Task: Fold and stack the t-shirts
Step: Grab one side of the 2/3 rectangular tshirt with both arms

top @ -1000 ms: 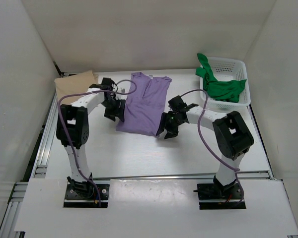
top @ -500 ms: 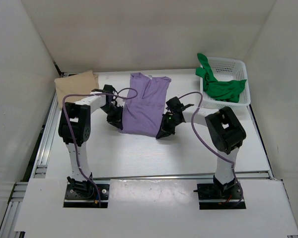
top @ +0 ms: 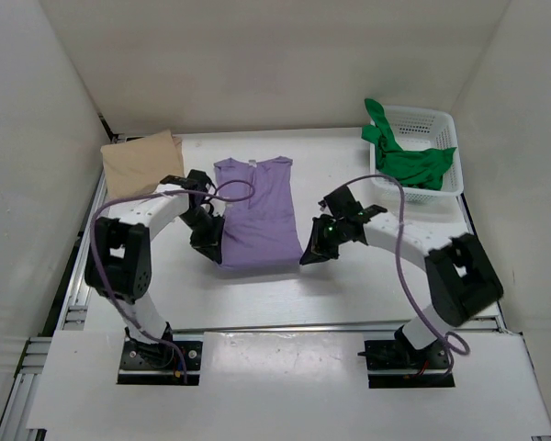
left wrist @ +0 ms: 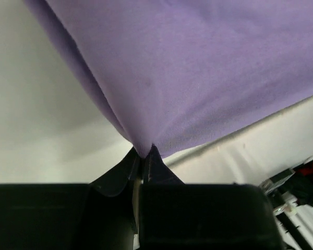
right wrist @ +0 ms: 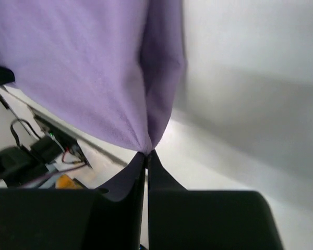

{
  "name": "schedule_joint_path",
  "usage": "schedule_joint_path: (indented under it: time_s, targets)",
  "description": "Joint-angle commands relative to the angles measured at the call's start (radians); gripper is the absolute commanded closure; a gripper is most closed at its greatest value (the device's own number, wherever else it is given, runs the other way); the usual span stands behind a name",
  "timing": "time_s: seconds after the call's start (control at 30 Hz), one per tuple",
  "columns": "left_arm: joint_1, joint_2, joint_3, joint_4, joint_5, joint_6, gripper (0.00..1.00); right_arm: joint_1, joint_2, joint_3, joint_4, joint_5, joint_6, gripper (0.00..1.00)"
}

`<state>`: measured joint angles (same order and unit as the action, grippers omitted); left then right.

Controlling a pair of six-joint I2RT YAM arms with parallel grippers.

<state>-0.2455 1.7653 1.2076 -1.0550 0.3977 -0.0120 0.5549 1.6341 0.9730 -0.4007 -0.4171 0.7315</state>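
**Purple shirt (top: 255, 213) pinched at both near corners**

Left tool (top: 213, 254): the fingers are seen pressed together on the near left corner of the purple shirt. In the left wrist view the cloth is gathered to a point between the fingertips and fans away from them.

Right tool (top: 307, 258): the fingers are likewise pressed together, pinching the near right corner of the same shirt. In the right wrist view a fold of cloth is seen running up from the pinch.

Purple shirt: it is spread in the middle of the tabletop (top: 367, 285), collar toward the far side and hem toward the arm bases. The hem is held stretched between the two tools. A shadow is noted on the tabletop beneath the cloth in both wrist views, so the gripped corners are judged to be raised slightly; how far cannot be told.

Tan shirt (top: 140, 162): it is found at the far left corner of the tabletop as a flat, compact pad, apart from the purple shirt and just beyond the left arm.

Green shirt (top: 409, 163): it is found crumpled in the white basket (top: 446, 125) at the far right, with one part draped over the basket's left rim. It is touched by neither tool.
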Motion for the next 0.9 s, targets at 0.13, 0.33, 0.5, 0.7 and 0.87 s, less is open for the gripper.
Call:
schedule_joint_path:
  time_s: [0.13, 0.33, 0.5, 0.7, 0.87]
  targets:
    - [-0.101, -0.265, 0.024, -0.256, -0.134, 0.012, 0.89, 0.137, -0.317, -0.106, -0.179, 0.151, -0.001, 1.00]
    - [-0.192, -0.455, -0.003, -0.376, -0.223, 0.012, 0.89, 0.269, -0.532, -0.115, -0.285, 0.211, 0.130, 1.00]
    - [-0.202, -0.533, -0.003, -0.376, -0.220, 0.012, 0.89, 0.326, -0.640, -0.069, -0.343, 0.261, 0.201, 1.00]
    - [-0.120, -0.469, 0.148, -0.376, -0.116, 0.012, 0.89, 0.291, -0.567, 0.041, -0.378, 0.291, 0.136, 1.00]
    - [-0.035, -0.337, 0.257, -0.376, -0.065, 0.012, 0.89, 0.199, -0.421, 0.174, -0.391, 0.264, 0.043, 1.00]
